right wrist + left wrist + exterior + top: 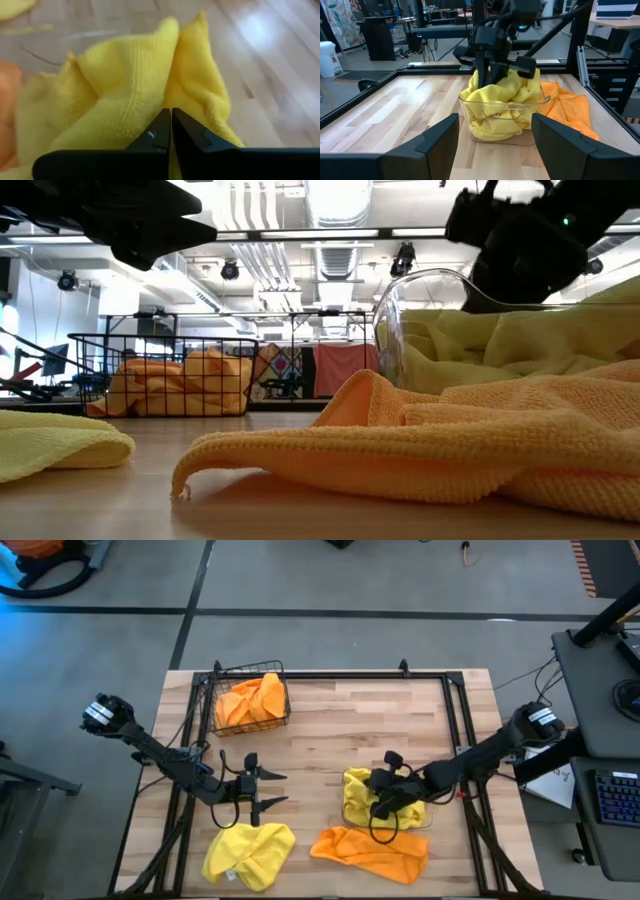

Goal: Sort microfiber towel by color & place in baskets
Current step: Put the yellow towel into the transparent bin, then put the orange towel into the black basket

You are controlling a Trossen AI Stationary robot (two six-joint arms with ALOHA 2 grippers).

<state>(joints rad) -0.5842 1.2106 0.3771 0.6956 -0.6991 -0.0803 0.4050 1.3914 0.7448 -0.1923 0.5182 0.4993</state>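
My right gripper is over the clear plastic bin at the table's near right. It points down and is shut on a yellow towel that is heaped in the bin above its rim. My left gripper hangs open and empty over the table's near left, facing the bin; its fingers frame the left wrist view. Another yellow towel lies crumpled on the table near the front edge. An orange towel lies in front of the bin. The dark wire basket at the far left holds orange towels. My right gripper pinches a raised fold of the yellow towel between its two fingertips. The fingers come from above, slanting down from the table's right. The towel's lower part rests in the bin on other yellow cloth; how many layers are pinched, I cannot tell.
Bare wooden table lies between the basket and the bin. A black metal frame runs along the table's edges. In the low view the orange towel fills the foreground, with the bin wall behind it.
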